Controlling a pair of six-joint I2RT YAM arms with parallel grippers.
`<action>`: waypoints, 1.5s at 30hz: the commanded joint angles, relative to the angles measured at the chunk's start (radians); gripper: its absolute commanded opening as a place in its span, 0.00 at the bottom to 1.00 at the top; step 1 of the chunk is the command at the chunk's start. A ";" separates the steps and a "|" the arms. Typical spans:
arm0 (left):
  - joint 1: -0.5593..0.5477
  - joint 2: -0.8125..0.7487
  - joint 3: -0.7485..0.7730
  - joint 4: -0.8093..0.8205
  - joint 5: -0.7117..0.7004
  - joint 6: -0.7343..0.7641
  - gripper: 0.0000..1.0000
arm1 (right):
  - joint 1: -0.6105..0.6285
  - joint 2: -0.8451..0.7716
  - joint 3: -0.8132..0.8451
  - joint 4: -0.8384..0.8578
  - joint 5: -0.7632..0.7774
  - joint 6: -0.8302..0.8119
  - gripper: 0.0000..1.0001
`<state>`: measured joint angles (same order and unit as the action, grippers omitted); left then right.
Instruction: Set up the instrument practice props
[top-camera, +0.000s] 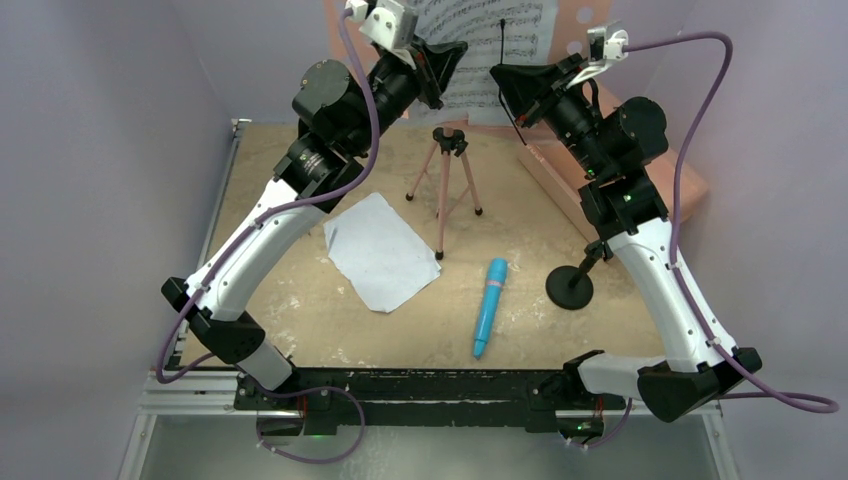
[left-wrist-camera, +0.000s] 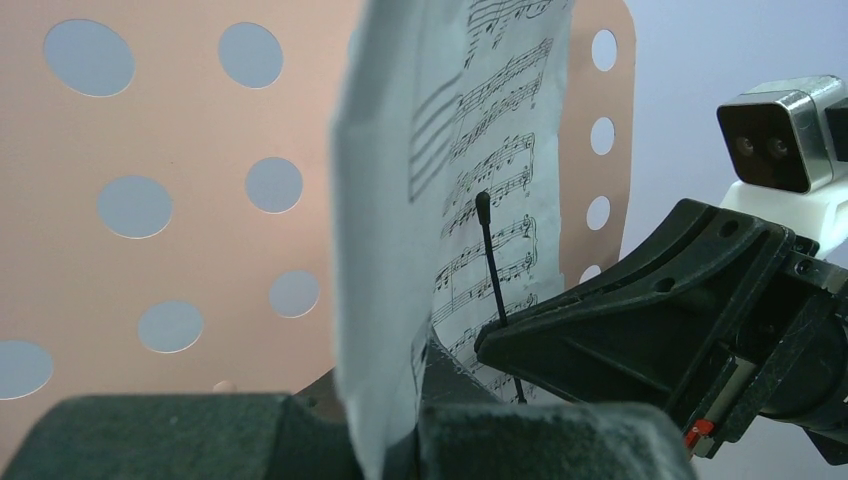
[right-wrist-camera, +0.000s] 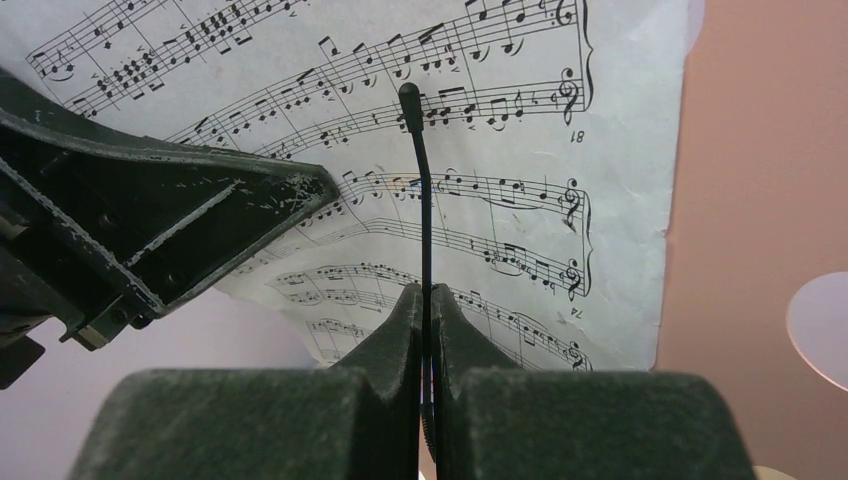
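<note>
The printed page (left-wrist-camera: 520, 120) is pinched at its edge by the left jaws, before the pink stand (left-wrist-camera: 215, 260). A thin black wire (right-wrist-camera: 426, 220) is clamped by the right jaws. The second page (top-camera: 380, 250), microphone (top-camera: 489, 306) and mic stand (top-camera: 570, 288) are spread apart on the desk (top-camera: 300, 330).

The music stand (left-wrist-camera: 200, 120) is salmon pink, its panel patterned with round holes that show pale blue-grey. Its tripod legs (top-camera: 441, 195) are pink with black joints and feet. The printed page (right-wrist-camera: 520, 150) is white, lined with black staves and notes, and a thin black rod (right-wrist-camera: 425, 190) runs across it. The loose page (top-camera: 382, 250) is plain, pale bluish white. The toy microphone (top-camera: 490, 305) is bright blue, and the mic stand (top-camera: 570, 288) is black. The desk (top-camera: 300, 330) is sandy tan with whitish scuffs. The left claw (left-wrist-camera: 400, 435) and the right claw (right-wrist-camera: 426, 310) are matt black, speckled grey. The cables (top-camera: 690, 35) are purple.
</note>
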<state>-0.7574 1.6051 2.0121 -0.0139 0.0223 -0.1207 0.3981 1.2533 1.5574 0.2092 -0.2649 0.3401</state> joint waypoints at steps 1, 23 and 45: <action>0.010 0.000 0.034 0.022 -0.003 -0.023 0.03 | 0.002 -0.030 0.038 0.082 -0.035 0.006 0.00; 0.016 -0.115 -0.045 0.043 -0.236 -0.051 0.37 | 0.003 -0.031 0.033 0.076 -0.031 0.016 0.00; 0.022 -0.042 -0.007 0.074 -0.132 -0.135 0.05 | 0.002 -0.037 0.052 0.093 -0.039 0.030 0.00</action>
<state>-0.7399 1.5459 1.9652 0.0158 -0.1474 -0.2165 0.3985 1.2533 1.5574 0.2150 -0.2802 0.3573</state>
